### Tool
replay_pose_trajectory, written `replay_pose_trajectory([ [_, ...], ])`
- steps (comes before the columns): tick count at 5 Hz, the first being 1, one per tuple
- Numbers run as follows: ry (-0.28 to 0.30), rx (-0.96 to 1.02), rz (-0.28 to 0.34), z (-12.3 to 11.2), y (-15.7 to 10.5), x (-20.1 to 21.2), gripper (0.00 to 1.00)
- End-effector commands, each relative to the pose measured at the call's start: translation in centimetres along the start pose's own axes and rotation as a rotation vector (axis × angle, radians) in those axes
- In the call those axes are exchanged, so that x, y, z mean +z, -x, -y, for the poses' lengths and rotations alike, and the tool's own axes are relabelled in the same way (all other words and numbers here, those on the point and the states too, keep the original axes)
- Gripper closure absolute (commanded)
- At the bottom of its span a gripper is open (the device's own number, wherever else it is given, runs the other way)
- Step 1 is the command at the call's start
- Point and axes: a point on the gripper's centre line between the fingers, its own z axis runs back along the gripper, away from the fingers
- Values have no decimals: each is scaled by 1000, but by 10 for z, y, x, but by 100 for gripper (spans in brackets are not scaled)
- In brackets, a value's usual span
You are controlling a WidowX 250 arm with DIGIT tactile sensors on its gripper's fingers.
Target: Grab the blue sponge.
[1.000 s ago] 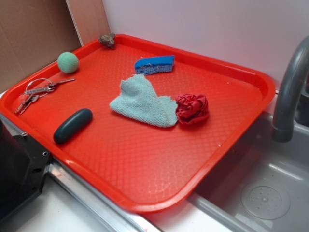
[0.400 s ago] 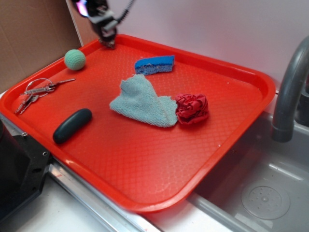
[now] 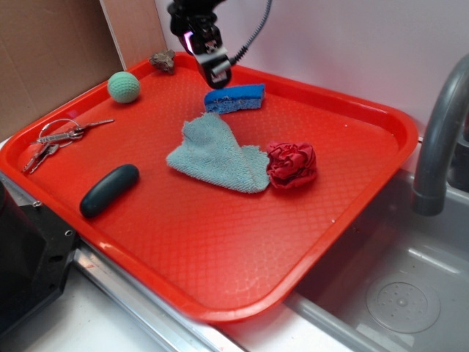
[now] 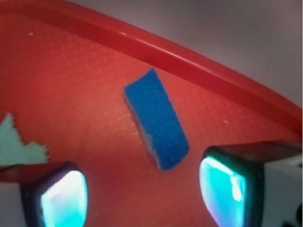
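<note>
The blue sponge [image 3: 234, 97] lies flat near the far rim of the red tray [image 3: 220, 249]. In the wrist view the blue sponge [image 4: 157, 118] lies slantwise ahead of the jaws, its near end just past the gap between them. My gripper [image 3: 218, 75] hangs above the tray near the sponge's left end, apart from it. In the wrist view the gripper [image 4: 144, 194] is open and empty, its two fingers wide apart with bare tray between them.
On the tray lie a pale teal cloth [image 3: 216, 154], a red crumpled cloth [image 3: 292, 165], a dark teal oval bar [image 3: 110, 190], keys [image 3: 58, 139], a green ball [image 3: 123, 86] and a brown lump [image 3: 163, 61]. A sink with a grey faucet [image 3: 440, 139] is at the right.
My gripper came into view at the far left corner and has moved right to near the sponge. The green ball has rolled a little right and back.
</note>
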Motion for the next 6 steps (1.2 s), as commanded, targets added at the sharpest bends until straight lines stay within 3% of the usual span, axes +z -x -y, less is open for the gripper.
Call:
replay_pose_trajectory([
  [1,5,-14,84,-11,-19,-14,0],
  [2,50,-36,94,-15,-24,-26,0],
  [3,65,-50,64,-9,-24,-39,0],
  [4,72,-49,34,-3,-22,-52,25],
  [5,59,-25,24,-4,-20,-52,100],
  [6,20,-6,49,-2,-14,-31,100],
])
